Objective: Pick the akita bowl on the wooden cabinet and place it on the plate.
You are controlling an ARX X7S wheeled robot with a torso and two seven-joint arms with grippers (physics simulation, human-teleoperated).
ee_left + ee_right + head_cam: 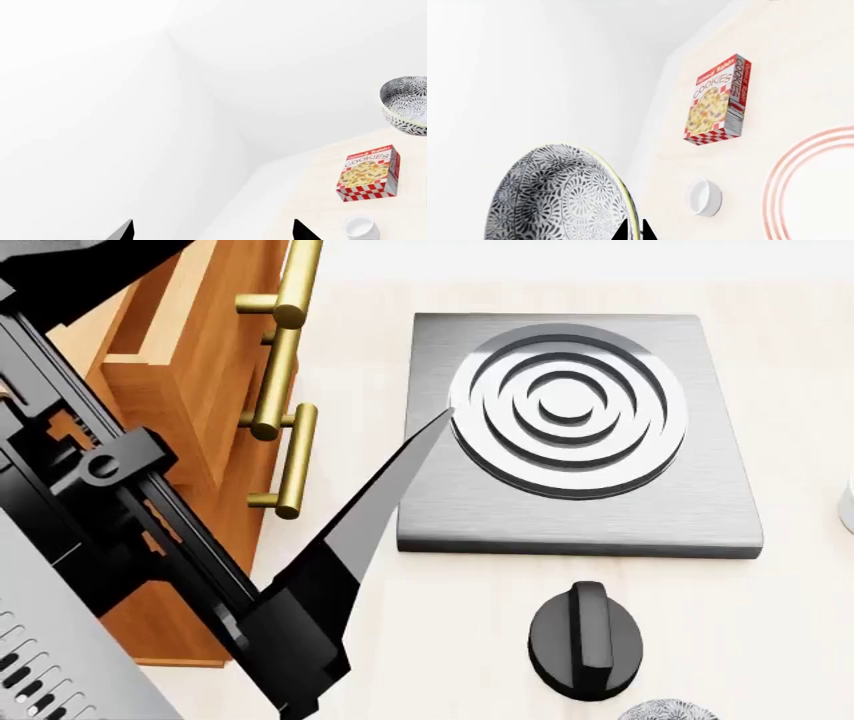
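My right gripper (635, 233) is shut on the rim of the akita bowl (560, 195), a white bowl with a dense dark pattern. One thin fingertip lies on each side of the rim. The plate (800, 185), white with red rings, lies on the pale counter beside the held bowl and is cut off by the frame edge. My left gripper (213, 232) is open, with nothing between its tips. A bowl (407, 105) of the same pattern shows tilted in the left wrist view. The wooden cabinet (200, 390) with brass handles stands at the head view's left, behind my left arm.
A cookies box (717, 100) and a small white cup (704, 197) stand on the counter near the plate. A grey square stove burner (574, 430) and a black knob (585, 640) lie ahead. A sliver of patterned bowl (667, 710) shows at the head view's bottom edge.
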